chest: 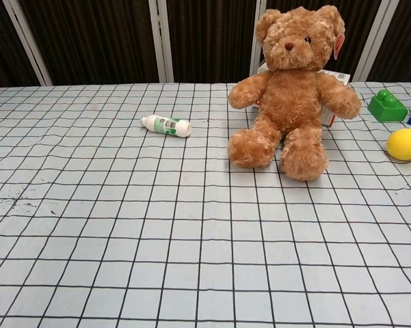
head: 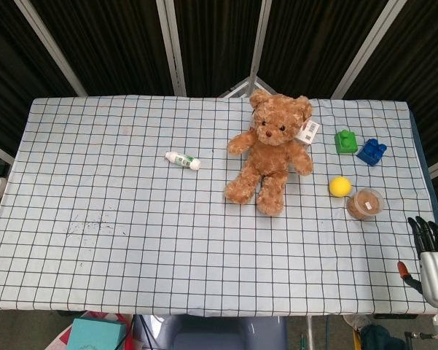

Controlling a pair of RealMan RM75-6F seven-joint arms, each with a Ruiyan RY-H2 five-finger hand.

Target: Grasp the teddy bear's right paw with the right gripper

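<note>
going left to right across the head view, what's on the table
white bottle → teddy bear → yellow ball → green block → brown-filled cup → blue block → right hand at the table's edge

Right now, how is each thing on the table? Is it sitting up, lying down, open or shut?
teddy bear: sitting upright, untouched
white bottle: lying on its side
yellow ball: resting on the cloth
clear cup: upright, brown stuff inside
right hand: at the table's corner, fingers apart, holding nothing
</note>
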